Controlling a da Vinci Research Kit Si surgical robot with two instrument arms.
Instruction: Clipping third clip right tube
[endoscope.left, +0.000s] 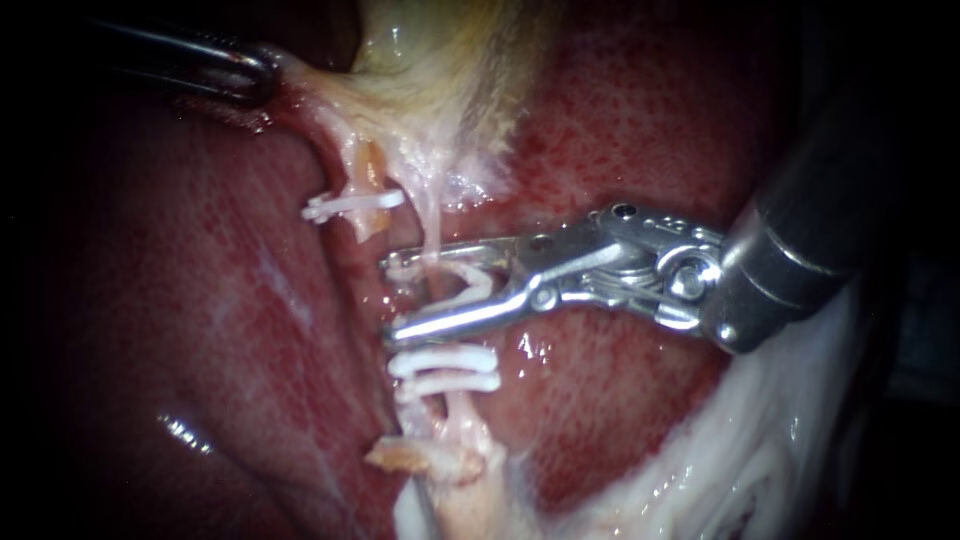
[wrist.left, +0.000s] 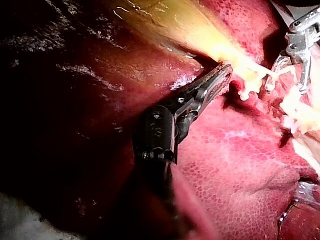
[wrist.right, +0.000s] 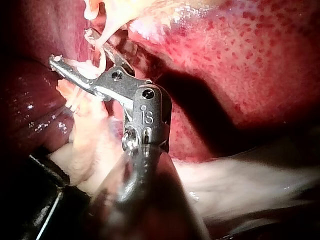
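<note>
One end effector, on the left instrument (endoscope.left: 266, 72), is clamping gallbladder (endoscope.left: 420, 60) tissue. Two clips (endoscope.left: 445, 368) are already sitting on the right tube (endoscope.left: 430, 225). The right instrument (endoscope.left: 390, 298) end effector is gaping wide, cradling the third clip (endoscope.left: 468, 285) astride that tube; squeezing is still pending.

The mottled red liver (endoscope.left: 200, 330) carries everything in view. On it lie the pale yellow gallbladder (endoscope.left: 440, 60), the left tube (endoscope.left: 362, 180) crossed by one white clip (endoscope.left: 352, 205), and the right tube (endoscope.left: 432, 215) bearing a pair of white clips (endoscope.left: 445, 360). White fibrous material (endoscope.left: 760, 450), perhaps gauze, borders the liver's edge.
</note>
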